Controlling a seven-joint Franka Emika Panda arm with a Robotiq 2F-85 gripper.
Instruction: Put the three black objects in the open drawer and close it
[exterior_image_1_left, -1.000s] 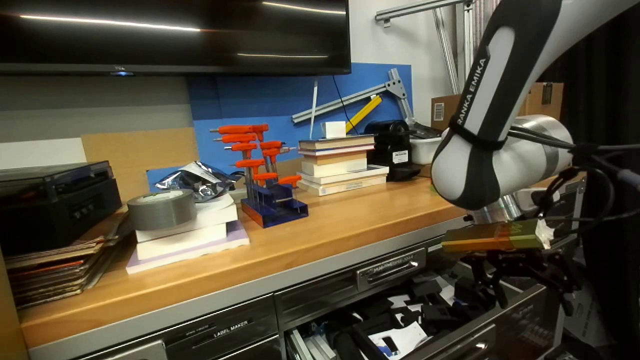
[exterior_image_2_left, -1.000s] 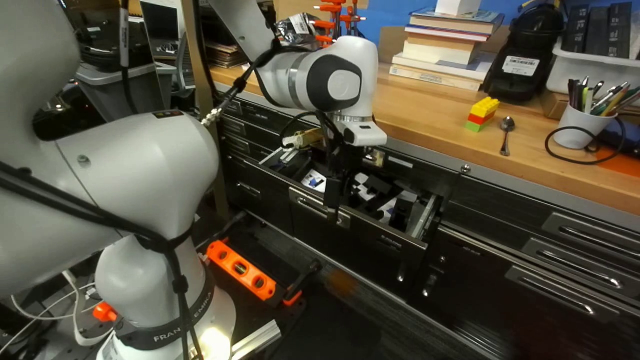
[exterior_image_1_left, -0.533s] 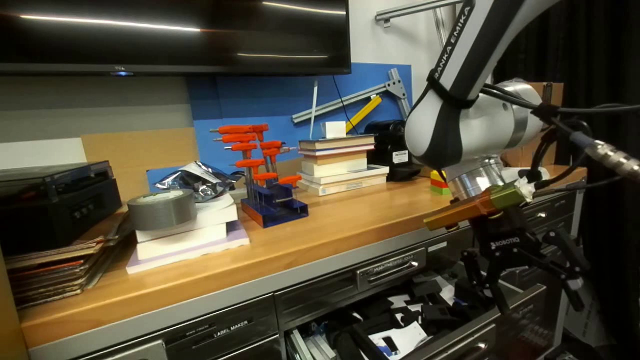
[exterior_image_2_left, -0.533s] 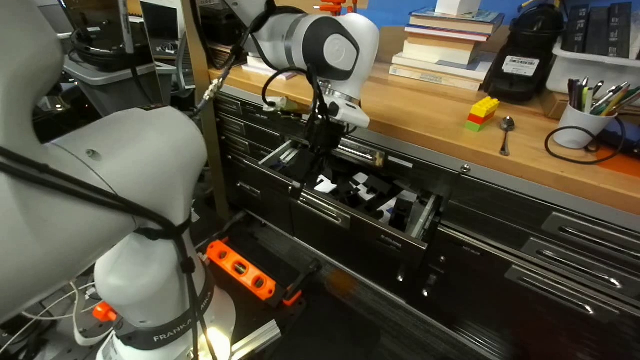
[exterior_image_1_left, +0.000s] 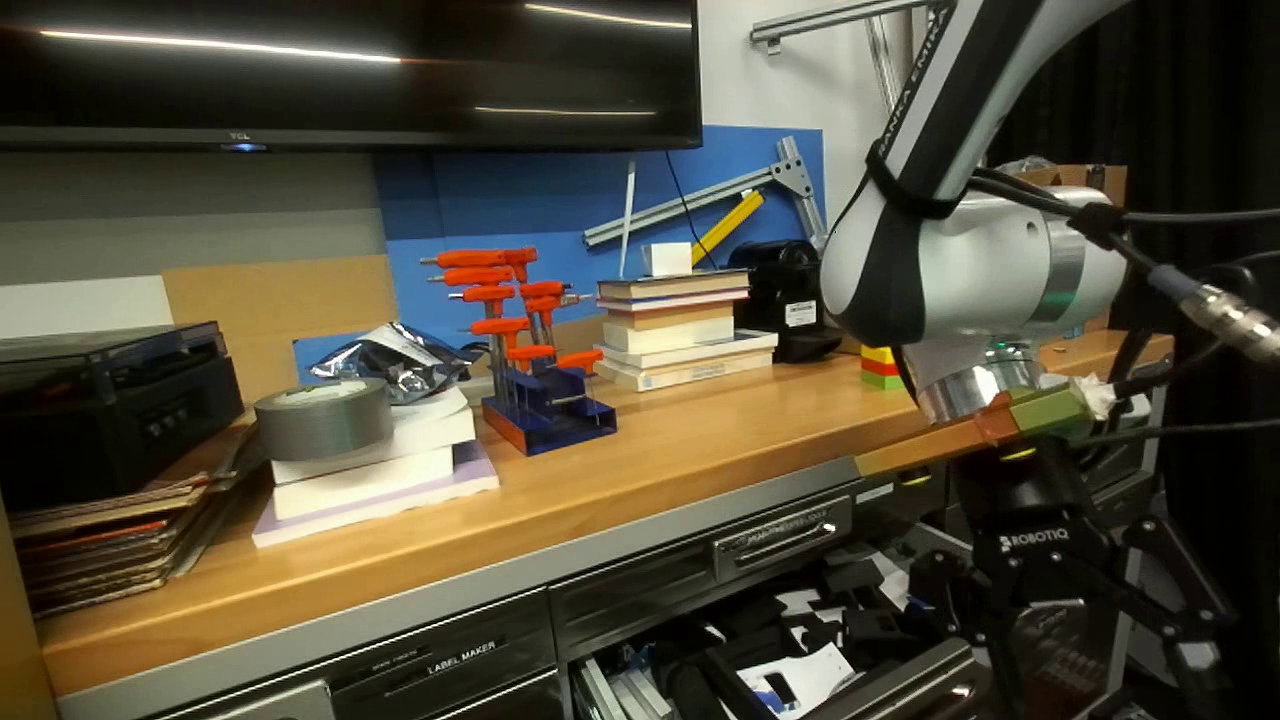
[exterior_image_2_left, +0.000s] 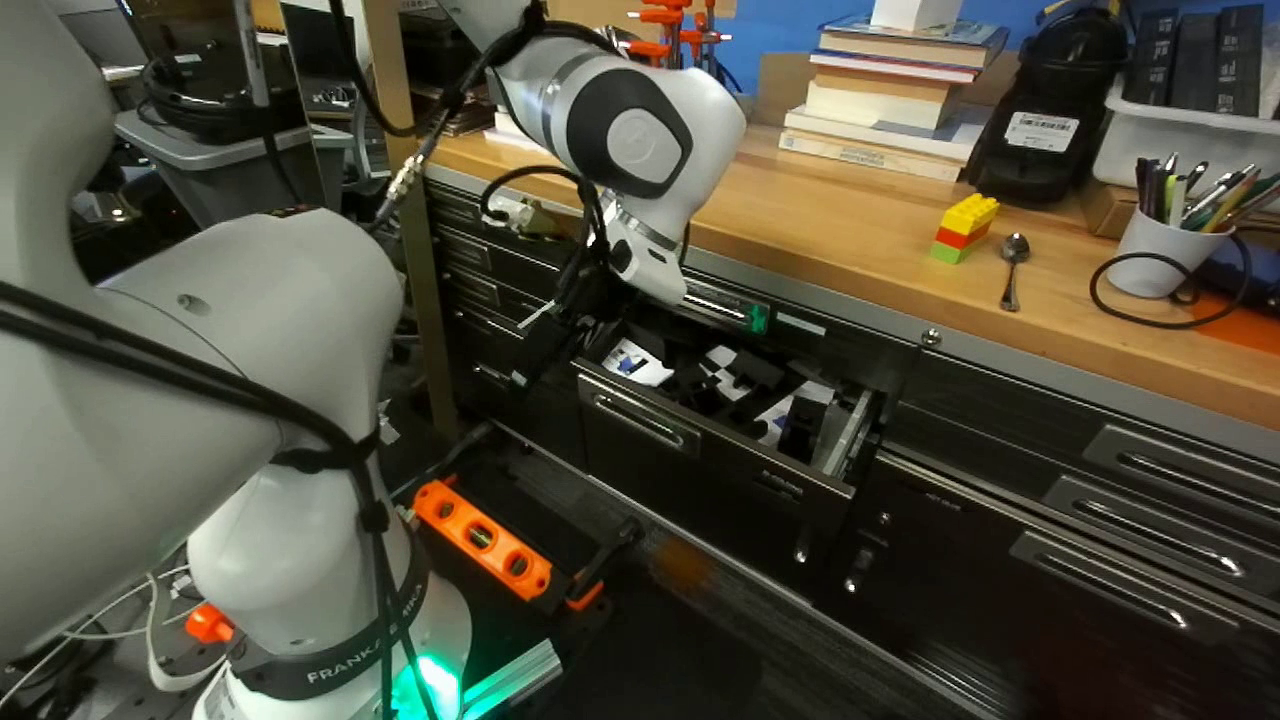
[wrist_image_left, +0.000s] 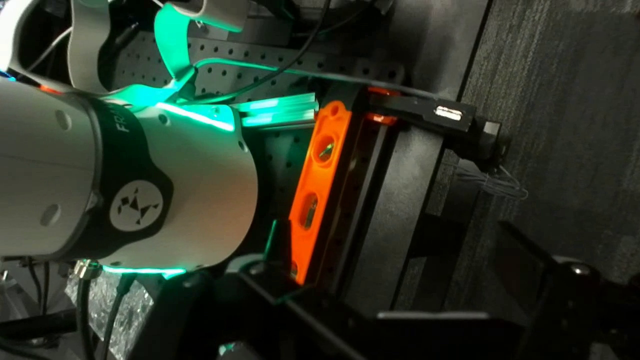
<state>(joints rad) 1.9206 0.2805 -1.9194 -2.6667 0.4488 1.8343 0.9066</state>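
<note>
The open drawer (exterior_image_1_left: 910, 690) shows in both exterior views; its front handle (exterior_image_2_left: 640, 420) faces the robot. Several black pieces (exterior_image_2_left: 750, 370) lie in it among white and checkered sheets. I cannot tell which are the task's three. My gripper (exterior_image_1_left: 1105, 685) is open, with its fingers spread wide and nothing between them. In an exterior view the gripper (exterior_image_2_left: 550, 350) is tilted at the left end of the drawer, in front of its rim. In the wrist view the gripper (wrist_image_left: 395, 240) faces the robot base and floor, and the drawer is out of view.
The wooden counter (exterior_image_1_left: 700, 440) overhangs the drawer. It holds book stacks (exterior_image_1_left: 690, 340), a hex-key stand (exterior_image_1_left: 550, 410), toy bricks (exterior_image_2_left: 965, 228), a spoon (exterior_image_2_left: 1012, 270) and a pen cup (exterior_image_2_left: 1150, 250). An orange level (wrist_image_left: 320, 190) lies by the robot base (wrist_image_left: 175, 185).
My gripper has swung to the left end of the drawer and tilted back toward the base, coming nearer in an exterior view. The base light turned from white to green. The drawer has not moved.
</note>
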